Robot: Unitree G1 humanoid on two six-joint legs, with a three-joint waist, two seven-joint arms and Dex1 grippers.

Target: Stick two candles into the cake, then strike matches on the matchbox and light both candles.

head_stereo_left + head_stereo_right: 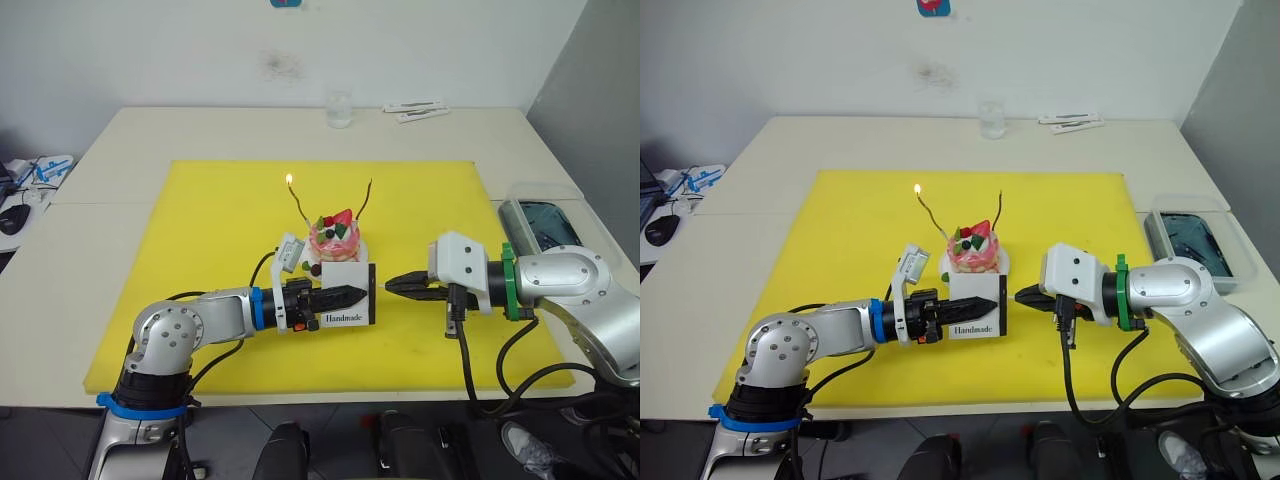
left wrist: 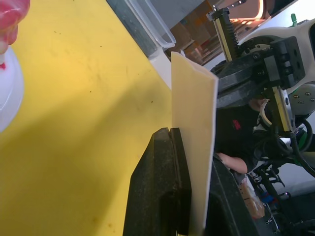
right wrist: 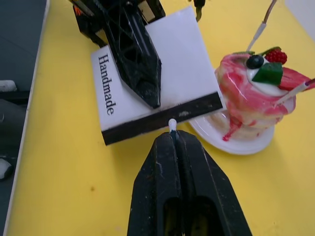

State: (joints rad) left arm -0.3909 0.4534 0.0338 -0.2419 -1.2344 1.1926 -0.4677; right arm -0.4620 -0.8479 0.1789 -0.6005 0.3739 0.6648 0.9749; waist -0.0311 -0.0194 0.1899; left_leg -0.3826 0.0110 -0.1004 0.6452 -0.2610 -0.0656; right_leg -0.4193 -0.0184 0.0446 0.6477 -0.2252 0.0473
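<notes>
Left eye view: small round pink layered cake (image 1: pixel 337 243) on a small white plate, standing near the middle of the yellow rectangular foam mat (image 1: pixel 200 230), somewhat toward its front edge. Two thin curved brownish candles planted in the cake, the left one (image 1: pixel 298 203) carrying a small flame at its tip, the right one (image 1: pixel 366 197) unlit. Flat white matchbox (image 1: pixel 346 294) lettered "Handmade", held upright just in front of the cake, clamped by the left gripper (image 1: pixel 345 295), black fingers pressed on the box faces. Right gripper (image 1: pixel 398 283) just beside the box's right edge, fingers pressed together, tips level with the box.

Right eye view: same layout; pale table (image 1: pixel 790 150) under the mat, clear glass (image 1: pixel 991 118) at the table's far edge.

Left wrist view: thin pale edge of the matchbox rising between the two black fingers (image 2: pixel 157 196), pinched tight; right gripper's black body close beyond the box edge.

Right wrist view: short match (image 3: pixel 172 124), pale tip protruding from the closed right fingers, tip just short of the black strip (image 3: pixel 162 122) along the matchbox edge. Cake just beyond that strip, close against the box's corner.
</notes>
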